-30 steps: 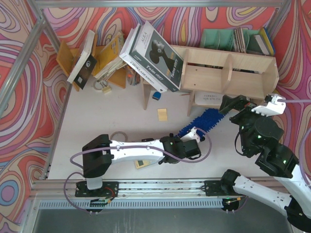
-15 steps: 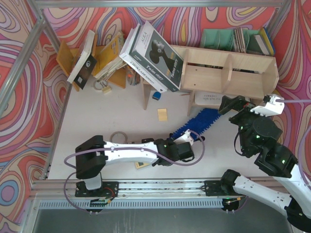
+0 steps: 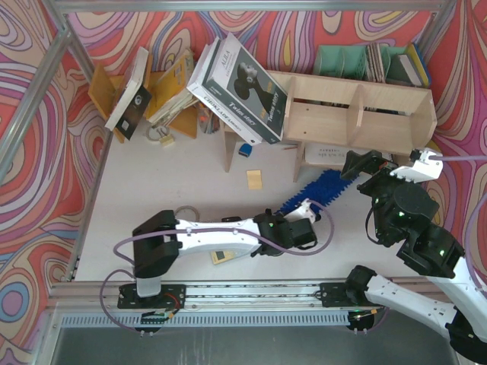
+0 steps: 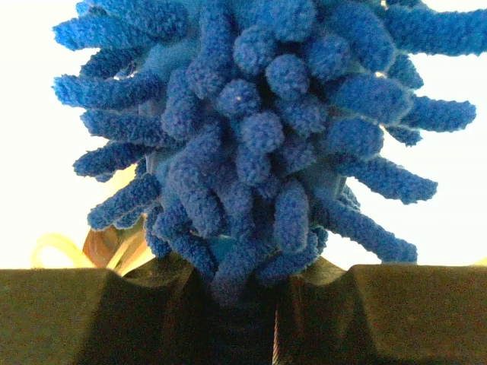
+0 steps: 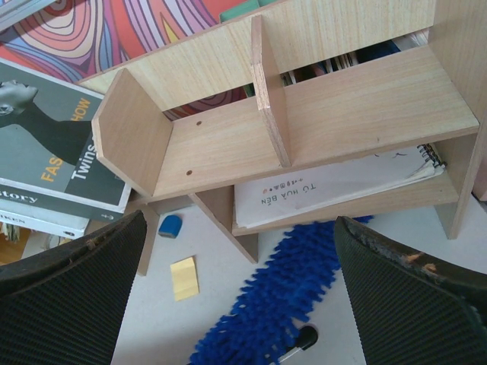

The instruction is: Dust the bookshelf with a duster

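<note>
The left gripper (image 3: 306,209) is clenched on the duster (image 3: 327,185) near its near end. In the left wrist view the blue fluff is seen right above the closed fingers (image 4: 91,312).

The duster is held diagonally above the worktop (image 3: 175,175), right of centre. Its far end is run up to the front of the bookshelf (image 3: 358,114), at the lower tier. In the right wrist view the far tip is seen just below the lower board, under a spiral notebook (image 5: 327,190) lying in that tier. Whether fluff and board are touching cannot be told.

The right gripper (image 3: 371,169) is held over the worktop just right of the duster's far end. Its fingers (image 5: 68,293) are released and spread wide, with nothing gripped.

Large books (image 3: 243,87) are leaned on the bookshelf's left end. A yellow note pad (image 3: 254,179) and a small blue object (image 3: 244,150) are seen on the worktop left of the duster. Green file holders (image 3: 342,61) are placed beyond the bookshelf.
</note>
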